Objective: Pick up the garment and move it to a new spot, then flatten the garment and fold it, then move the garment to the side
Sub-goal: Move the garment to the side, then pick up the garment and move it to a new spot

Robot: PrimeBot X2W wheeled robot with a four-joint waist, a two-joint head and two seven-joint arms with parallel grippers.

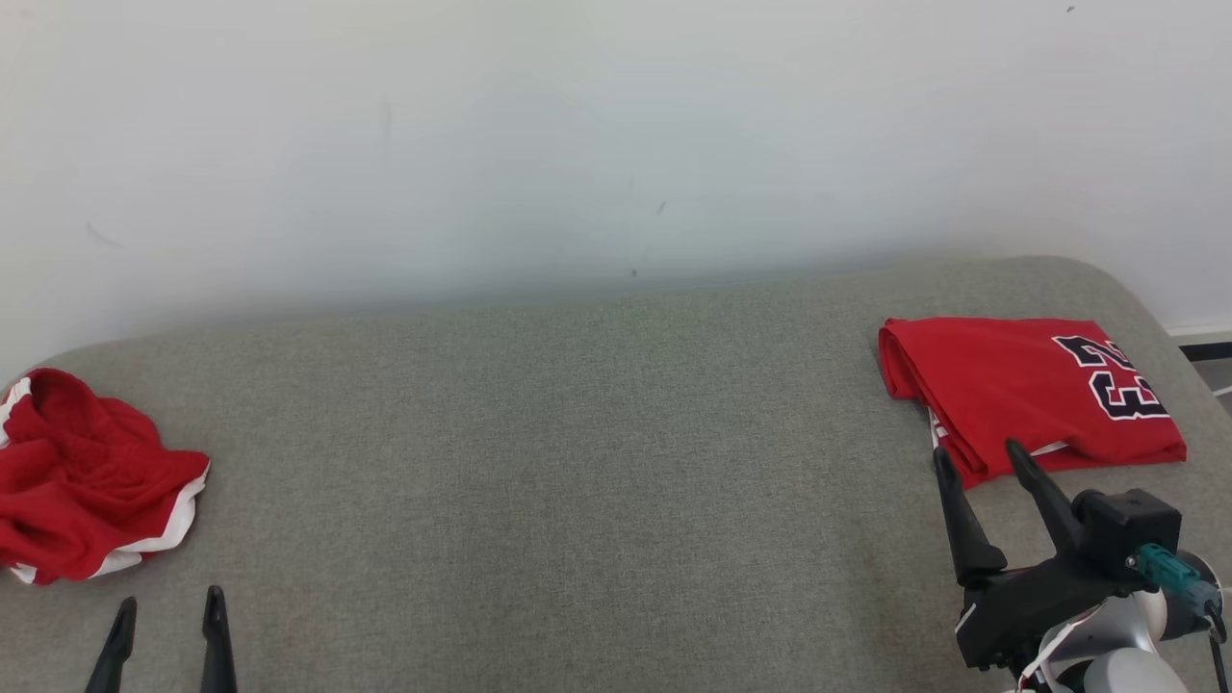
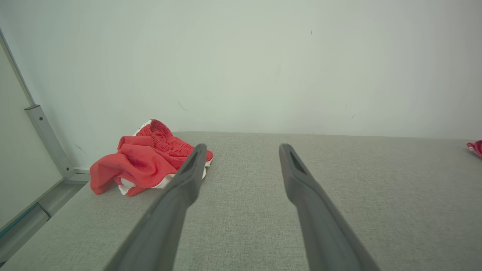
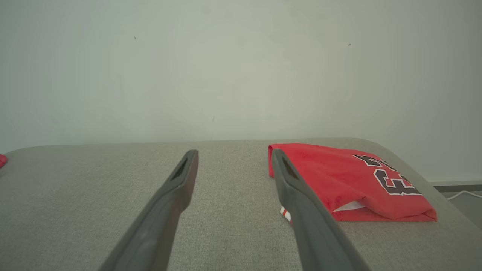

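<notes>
The left end effector (image 1: pixel 170 597) is held wide near the crumpled garment (image 1: pixel 87 481); the right end effector (image 1: pixel 975 449) is held wide beside the folded jersey (image 1: pixel 1020 395).

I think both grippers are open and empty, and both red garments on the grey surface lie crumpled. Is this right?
Not fully. The numbered jersey at the right lies neatly folded, not crumpled, as the head view shows. Only the red garment at the left is crumpled. The left gripper and right gripper are indeed open and empty.

Grey fabric surface (image 1: pixel 577 462), perhaps a couch, against pale wall (image 1: pixel 577 115)
</notes>
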